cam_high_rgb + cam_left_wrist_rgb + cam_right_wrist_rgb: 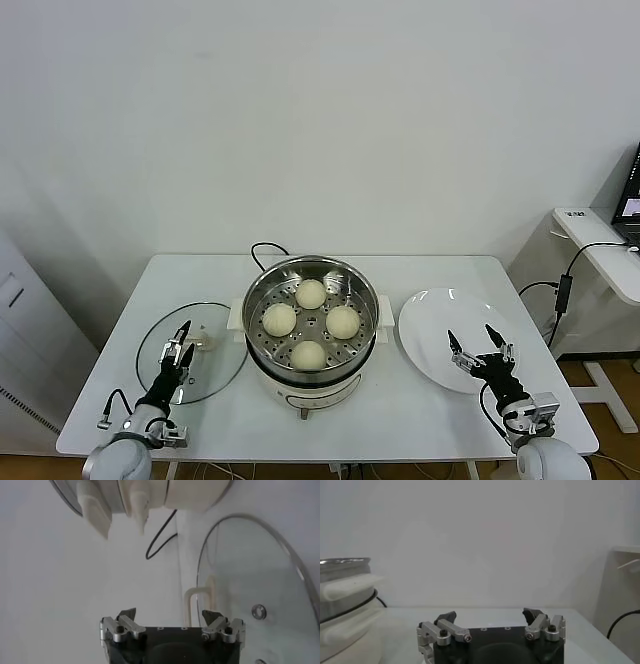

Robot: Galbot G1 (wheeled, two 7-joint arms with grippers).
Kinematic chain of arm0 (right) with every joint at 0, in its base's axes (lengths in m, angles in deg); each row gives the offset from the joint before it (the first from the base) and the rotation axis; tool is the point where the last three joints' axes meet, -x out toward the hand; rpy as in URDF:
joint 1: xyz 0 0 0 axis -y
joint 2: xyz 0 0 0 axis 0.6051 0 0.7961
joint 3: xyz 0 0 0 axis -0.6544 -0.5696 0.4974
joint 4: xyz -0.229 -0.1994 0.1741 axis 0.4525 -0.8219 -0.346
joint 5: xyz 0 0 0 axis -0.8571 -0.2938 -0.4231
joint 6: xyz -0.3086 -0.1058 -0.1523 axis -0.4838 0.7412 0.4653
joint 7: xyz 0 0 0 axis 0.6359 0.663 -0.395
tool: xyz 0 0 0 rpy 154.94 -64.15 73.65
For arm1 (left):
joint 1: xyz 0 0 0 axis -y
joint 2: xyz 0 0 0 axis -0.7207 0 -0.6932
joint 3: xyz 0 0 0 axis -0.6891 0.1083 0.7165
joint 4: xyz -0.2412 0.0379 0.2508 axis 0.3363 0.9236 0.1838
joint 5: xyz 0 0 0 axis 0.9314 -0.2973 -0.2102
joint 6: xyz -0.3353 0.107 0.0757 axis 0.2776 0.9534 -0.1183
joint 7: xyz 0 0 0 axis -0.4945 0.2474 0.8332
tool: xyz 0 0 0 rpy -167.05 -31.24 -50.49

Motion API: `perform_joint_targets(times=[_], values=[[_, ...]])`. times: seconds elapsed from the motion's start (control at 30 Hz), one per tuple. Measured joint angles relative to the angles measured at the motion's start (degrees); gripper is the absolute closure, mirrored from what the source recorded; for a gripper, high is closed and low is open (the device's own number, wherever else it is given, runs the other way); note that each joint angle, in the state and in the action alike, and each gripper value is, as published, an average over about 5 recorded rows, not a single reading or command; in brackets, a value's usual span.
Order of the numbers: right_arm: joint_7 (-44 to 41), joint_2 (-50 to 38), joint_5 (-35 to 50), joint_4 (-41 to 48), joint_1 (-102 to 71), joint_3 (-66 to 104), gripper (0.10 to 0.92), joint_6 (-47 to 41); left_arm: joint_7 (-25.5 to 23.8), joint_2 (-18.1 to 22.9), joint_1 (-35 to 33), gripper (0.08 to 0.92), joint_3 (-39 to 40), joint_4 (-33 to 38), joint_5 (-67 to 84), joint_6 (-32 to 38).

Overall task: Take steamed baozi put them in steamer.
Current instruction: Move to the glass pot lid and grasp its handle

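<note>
Smooth white rectangular worktop, matt, with rounded corners
At its middle, the steamer: round shiny steel pot on a white base, side handles, black cord behind; inside, a flat tray full of small holes
On that tray, all four steamed baozi: smooth, round, cream-white, in a diamond pattern, near each other but not clearly touching
To the robot's right of the pot, a flat round white plate, glossy and bare
To the robot's left, a round glass lid with metal rim and cream handle, lying flat
Left end effector above the lid's near part, black fingers spread apart, holding nothing
Right end effector over the near part of the plate, fingers also spread wide, holding nothing
No writing or brand readable anywhere
</note>
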Motion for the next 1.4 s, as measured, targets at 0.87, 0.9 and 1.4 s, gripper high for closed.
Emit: perform_joint_targets(times=[0.87,0.9,1.4], values=[[-1.26,0.78,-1.43,0.51,-0.11,0.60,0.203,0.16,-0.83,0.18,3.70,0.655,-0.17,-2.48,0.80,-0.11],[-1.28,0.81,-1.44,0.51,-0.11,0.59,0.203,0.17,-0.96,0.03,3.58,0.681,-0.28,-2.12,1.04,-0.13],[-1.61,0.47,-1.19,-0.21,-0.12,0.81,0.203,0.23,-4.95,-5.90,2.13,0.889,-3.43,6.79,8.46,-2.11]])
